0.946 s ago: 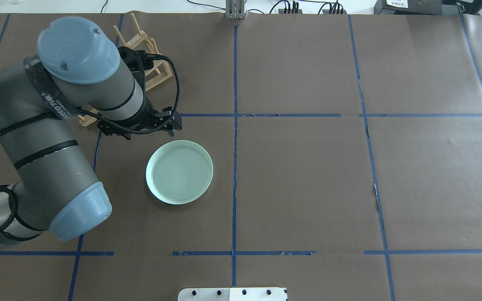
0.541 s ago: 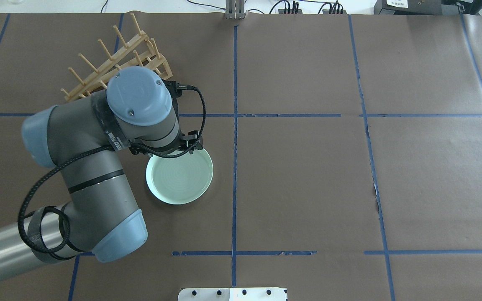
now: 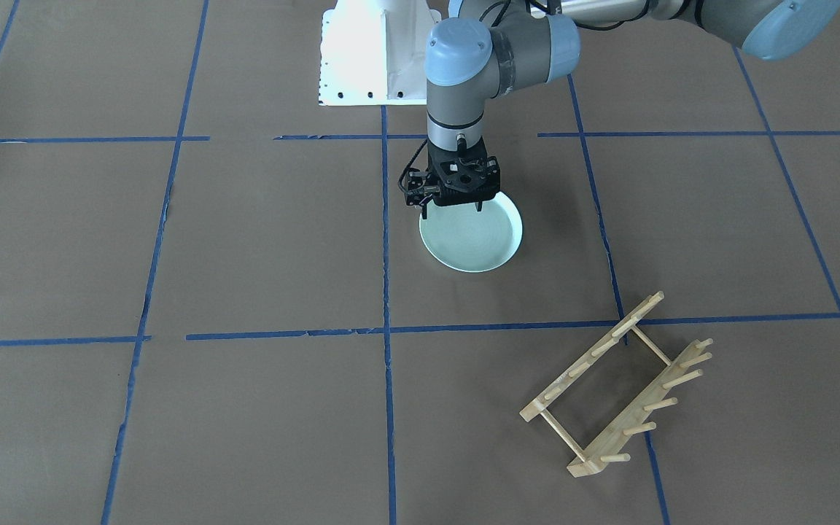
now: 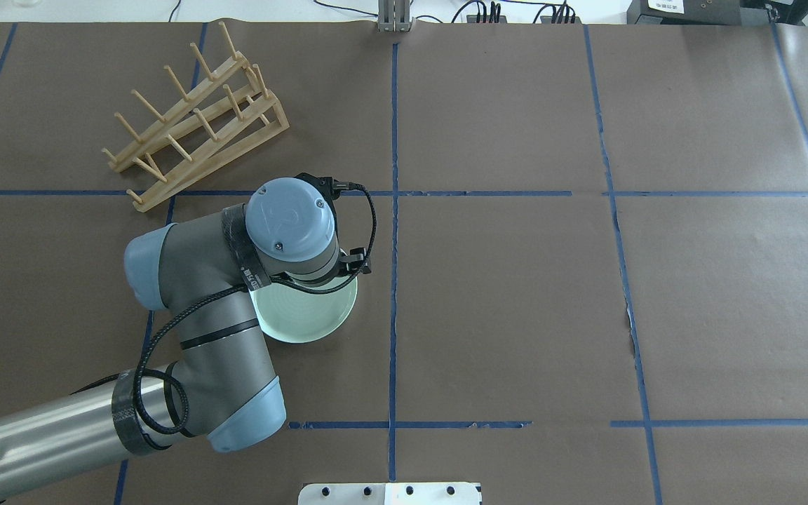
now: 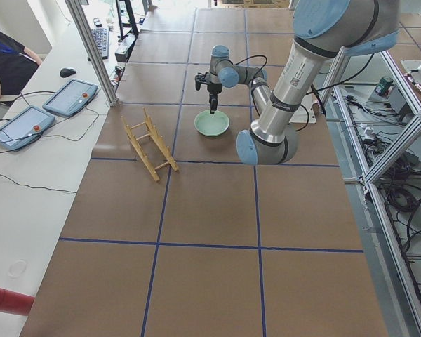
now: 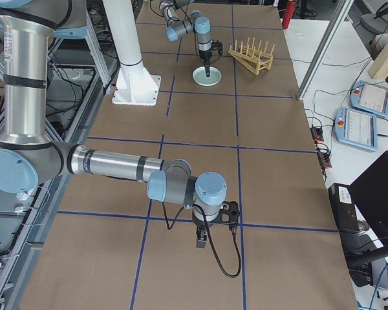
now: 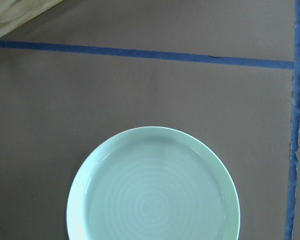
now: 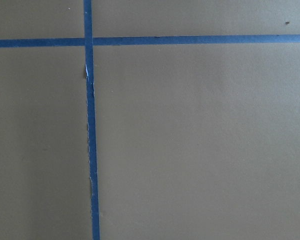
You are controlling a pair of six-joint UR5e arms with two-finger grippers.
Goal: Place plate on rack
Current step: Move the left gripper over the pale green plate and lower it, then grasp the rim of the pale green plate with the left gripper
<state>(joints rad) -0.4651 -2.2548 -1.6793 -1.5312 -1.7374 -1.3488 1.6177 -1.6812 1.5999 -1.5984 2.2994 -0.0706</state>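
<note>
1. The left pincer [image 3: 453, 211], jaws spread, hangs over the right-hand part of the plate [image 3: 474, 240]. The left arm is by far the nearer.
2. The plate lies flat, face up on the desk [image 3: 245, 240]. It is round, with no long axis.
3. The rack [image 4: 193, 119] stands far-left of the plate, its rails diagonal.
4. The right pincer [image 6: 202, 240] holds nothing; whether it is open or closed, I cannot tell.

Brown paper [image 4: 516, 301] covers the whole tabletop beneath the left gripper [image 3: 452, 210], and there's the blue tape grid [image 4: 394, 126]: one line runs just to the gripper's right, another crosses just ahead of it. Further ahead, an aluminium post [image 5: 91, 49] rises at the table's far edge. Past that edge sits a white desk [image 5: 35, 175] carrying two tablets [image 5: 70, 97], a keyboard [image 5: 100, 42] and a mouse [image 5: 68, 71]. The light is bright and even, the shadows soft.
</note>
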